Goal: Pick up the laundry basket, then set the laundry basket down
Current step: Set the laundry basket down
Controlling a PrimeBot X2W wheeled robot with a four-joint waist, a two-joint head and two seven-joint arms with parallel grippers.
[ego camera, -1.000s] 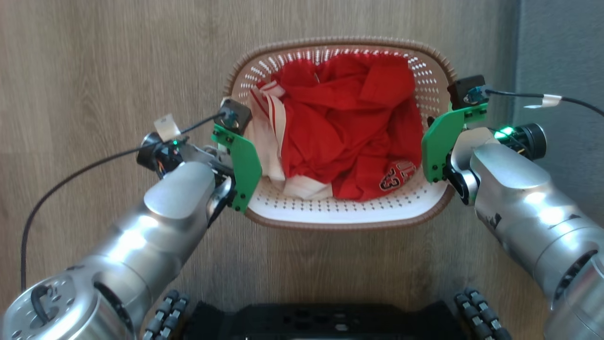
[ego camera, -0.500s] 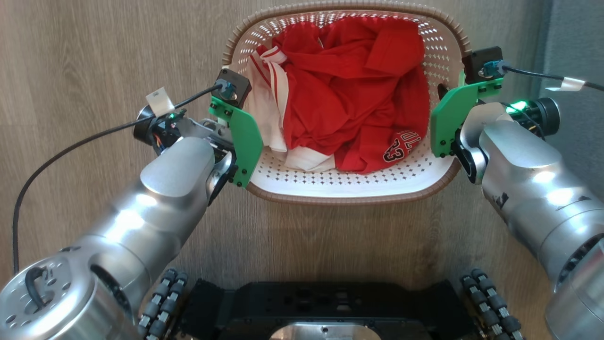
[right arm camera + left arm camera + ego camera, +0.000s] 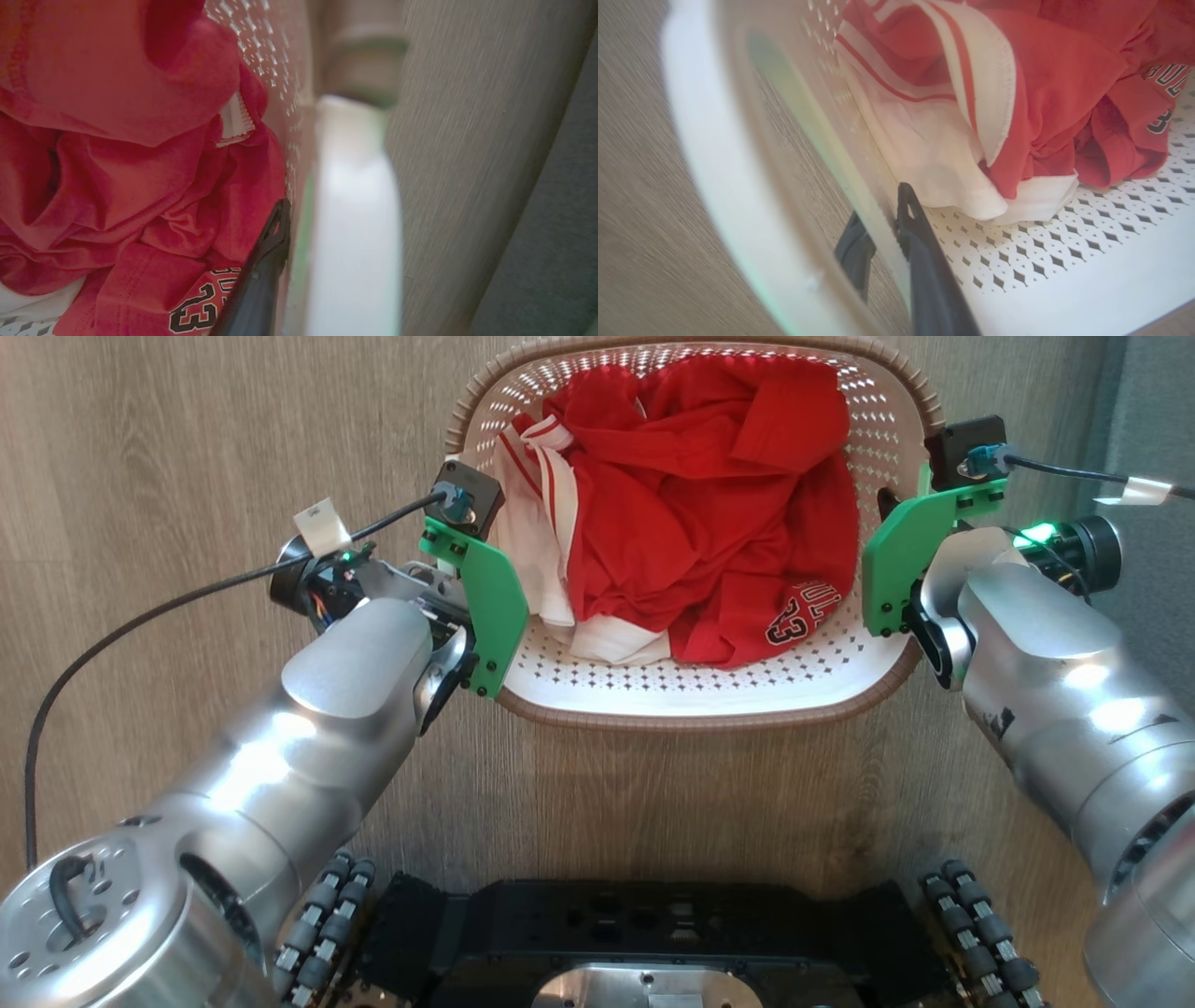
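The laundry basket point(image 3: 691, 717), white and perforated with a brown woven-look rim, sits between my two arms in the head view, with red and white clothes point(image 3: 700, 513) piled inside. My left gripper point(image 3: 880, 210) is shut on the basket's left wall, one dark finger inside and one outside. My right gripper point(image 3: 299, 219) clamps the right wall; its inner finger point(image 3: 273, 238) lies against the red cloth, and the outer one is hidden behind the white handle point(image 3: 355, 210). A soft shadow lies on the floor under the basket's near edge.
Wood-look floor point(image 3: 187, 429) surrounds the basket. A grey surface point(image 3: 1158, 411) runs along the right edge. My black wheeled base point(image 3: 653, 943) is just below the basket. Black cables point(image 3: 140, 616) trail from both wrists.
The basket, with both arms on it, now looks larger and sits higher in the head view. The camera has shifted too, showing more of my base. Both grips are unchanged.
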